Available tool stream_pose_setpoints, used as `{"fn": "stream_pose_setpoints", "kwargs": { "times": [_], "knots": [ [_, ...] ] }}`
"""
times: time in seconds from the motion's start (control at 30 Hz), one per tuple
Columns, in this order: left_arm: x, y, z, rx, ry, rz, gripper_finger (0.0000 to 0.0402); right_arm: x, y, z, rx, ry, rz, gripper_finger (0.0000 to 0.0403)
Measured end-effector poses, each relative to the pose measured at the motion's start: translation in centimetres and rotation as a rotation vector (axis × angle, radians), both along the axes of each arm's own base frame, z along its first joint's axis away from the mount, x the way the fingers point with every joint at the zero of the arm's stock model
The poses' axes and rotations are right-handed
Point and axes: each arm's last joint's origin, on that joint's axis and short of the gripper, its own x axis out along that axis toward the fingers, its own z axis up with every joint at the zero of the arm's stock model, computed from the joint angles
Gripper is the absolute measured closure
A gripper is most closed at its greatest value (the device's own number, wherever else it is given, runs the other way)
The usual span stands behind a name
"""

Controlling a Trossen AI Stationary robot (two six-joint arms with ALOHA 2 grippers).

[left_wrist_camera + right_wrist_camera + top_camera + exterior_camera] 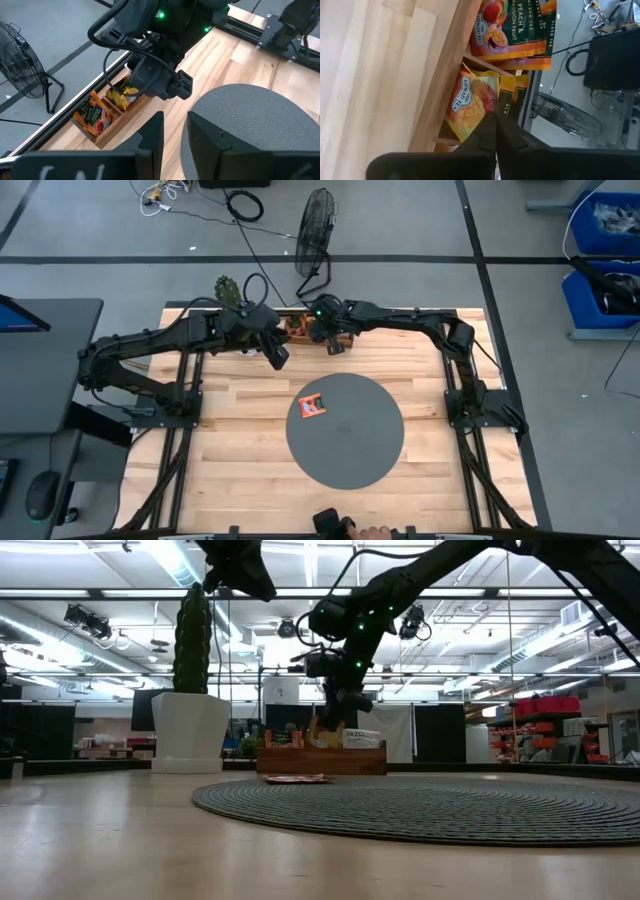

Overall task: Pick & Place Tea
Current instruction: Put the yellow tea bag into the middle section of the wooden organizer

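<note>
Grey disc: carries one orange tea sachet.
Wooden tray: holds remaining sachets.
Right gripper: fingers closed, pressed among tray sachets.
Left gripper: partly parted, empty, beside tray.

Looked like a robotics lab or workshop: taped concrete floor, pedestal fan, loose cables, blue parts bins, strip lights overhead, monitor beside the bench.

Counting one tea sachet lying on one grey disc; seeing one wooden tray holding several more sachets, exact number unclear; noting two arms, one potted cactus, one fan.
</note>
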Motion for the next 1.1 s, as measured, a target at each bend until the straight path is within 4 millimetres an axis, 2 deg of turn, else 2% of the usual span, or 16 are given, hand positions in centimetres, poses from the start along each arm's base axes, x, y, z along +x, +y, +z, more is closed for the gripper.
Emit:
{"fn": "stream_pose_setpoints", "kwargs": {
  "times": [0.57,1.1],
  "knots": [
    [0.04,0.01,0.04,0.002,-0.005,-0.001,0.0314,0.19,-0.08,-0.25,0.027,-0.022,0.017,0.0403],
    [0.05,0.01,0.04,0.003,-0.006,-0.001,0.0314,0.02,-0.12,-0.42,0.071,-0.046,-0.096,0.0403]
  ]
}}
